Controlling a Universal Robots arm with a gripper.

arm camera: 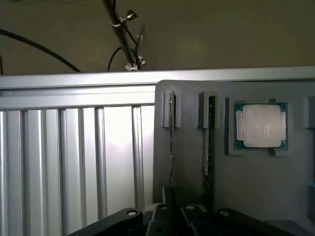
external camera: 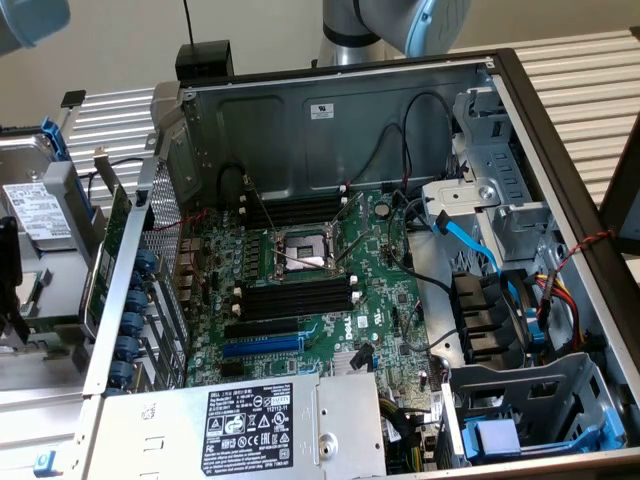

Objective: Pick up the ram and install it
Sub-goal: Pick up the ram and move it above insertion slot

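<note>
In the wrist view, two ram sticks stand on edge in the slots of a grey holder tray [arm camera: 256, 187]. One stick [arm camera: 172, 142] shows as a thin line. The other [arm camera: 207, 147] shows a green edge with dark chips. My gripper [arm camera: 173, 216] sits low over the tray, its black body in line with the thin stick. In the exterior view, the open computer case [external camera: 330, 110] holds the motherboard [external camera: 380, 290] with long black empty memory slots [external camera: 295, 295] on both sides of the processor socket [external camera: 305, 250].
A processor chip [arm camera: 260, 125] lies in a recess of the tray beside the sticks. Ribbed metal tabletop [arm camera: 74, 162] borders the tray. In the case are a blue expansion slot [external camera: 262, 345], a power supply [external camera: 250, 425], loose cables [external camera: 470, 240] and drive bays [external camera: 520, 400]. A hard drive sits at the exterior view's left.
</note>
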